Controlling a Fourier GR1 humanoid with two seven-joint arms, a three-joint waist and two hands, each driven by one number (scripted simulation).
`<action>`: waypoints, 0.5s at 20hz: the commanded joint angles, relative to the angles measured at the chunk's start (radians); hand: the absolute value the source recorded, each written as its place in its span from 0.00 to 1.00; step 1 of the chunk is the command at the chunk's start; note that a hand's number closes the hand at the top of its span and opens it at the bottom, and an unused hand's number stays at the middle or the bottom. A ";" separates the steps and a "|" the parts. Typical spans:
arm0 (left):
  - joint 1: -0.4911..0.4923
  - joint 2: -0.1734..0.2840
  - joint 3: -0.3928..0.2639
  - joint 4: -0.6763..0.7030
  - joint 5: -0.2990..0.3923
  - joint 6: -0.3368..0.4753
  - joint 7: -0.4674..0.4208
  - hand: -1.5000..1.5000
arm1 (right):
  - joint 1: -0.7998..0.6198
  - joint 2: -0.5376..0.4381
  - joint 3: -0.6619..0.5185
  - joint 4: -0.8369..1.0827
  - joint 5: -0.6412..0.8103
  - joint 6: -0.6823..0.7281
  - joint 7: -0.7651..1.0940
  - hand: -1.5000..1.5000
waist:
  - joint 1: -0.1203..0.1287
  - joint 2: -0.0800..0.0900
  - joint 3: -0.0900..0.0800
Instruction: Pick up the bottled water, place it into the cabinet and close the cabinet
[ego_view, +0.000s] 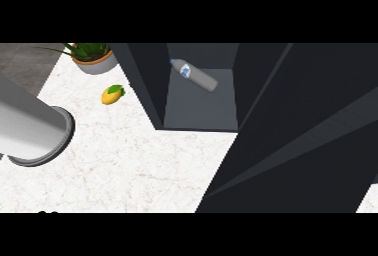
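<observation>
The bottle (194, 75) lies tilted inside the open cabinet (199, 107), upper middle of the frame; the door (295, 145) fills the right side; neither hand shows, so their state cannot be told; closing should sweep the door steadily, clear of the mango (112, 94) and plant (91, 56) at upper left.

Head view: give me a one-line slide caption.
Clear plastic water bottle lies tilted inside the open dark cabinet; yellow mango and potted plant sit on white marble counter.
</observation>
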 joint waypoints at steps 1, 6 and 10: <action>0.118 0.047 0.041 -0.081 0.038 -0.051 -0.022 1.00 | -0.196 0.169 -0.081 0.050 -0.004 -0.014 0.158 1.00 | 0.002 0.003 0.000; 0.175 0.096 0.169 -0.008 0.112 -0.189 -0.094 1.00 | -0.324 0.267 -0.167 0.244 -0.018 -0.048 0.140 1.00 | -0.004 0.007 0.002; 0.264 0.066 0.135 -0.015 0.076 -0.225 -0.142 1.00 | -0.447 0.270 -0.294 0.420 -0.108 0.000 0.109 1.00 | 0.000 0.008 0.003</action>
